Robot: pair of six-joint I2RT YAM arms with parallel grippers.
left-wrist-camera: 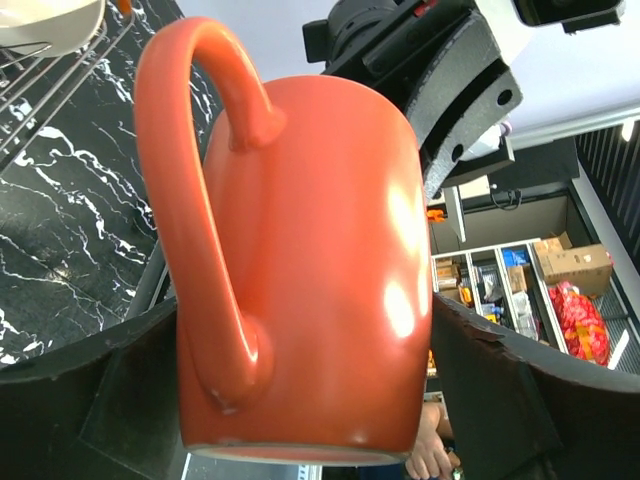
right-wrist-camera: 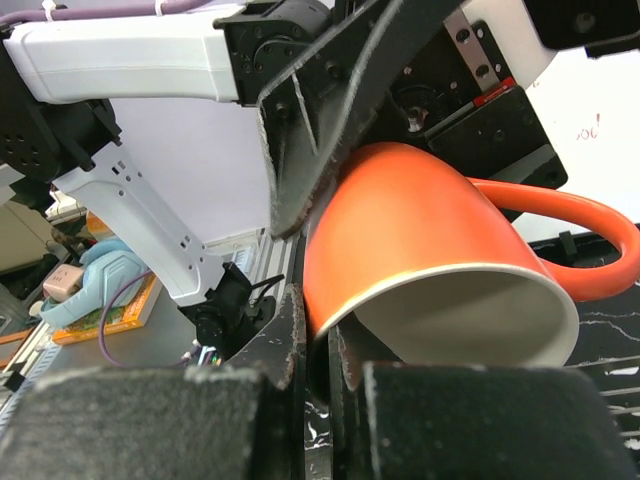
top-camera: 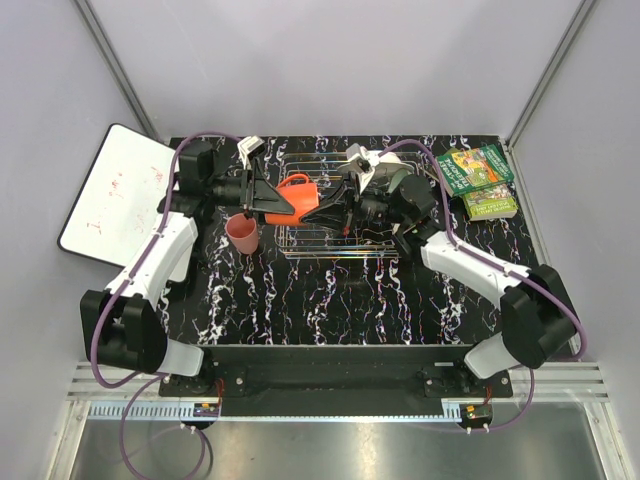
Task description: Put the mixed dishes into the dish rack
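The orange mug (top-camera: 297, 197) hangs on its side over the left end of the dish rack (top-camera: 385, 250), between both grippers. My right gripper (right-wrist-camera: 335, 370) is shut on the wall at the rim of the mug (right-wrist-camera: 420, 230), one finger inside and one outside. My left gripper (left-wrist-camera: 305, 400) spans the mug's body (left-wrist-camera: 320, 250) near its base, with a finger against each side and the handle toward the back. The pink cup (top-camera: 243, 234) stands upright on the table left of the rack. A pale bowl (left-wrist-camera: 50, 20) sits in the rack.
Green-covered books (top-camera: 482, 180) lie at the back right corner. A whiteboard (top-camera: 115, 190) leans off the table's left side. The two arms meet over the rack's left half. Black marbled tabletop (top-camera: 340, 300) stretches in front of the rack.
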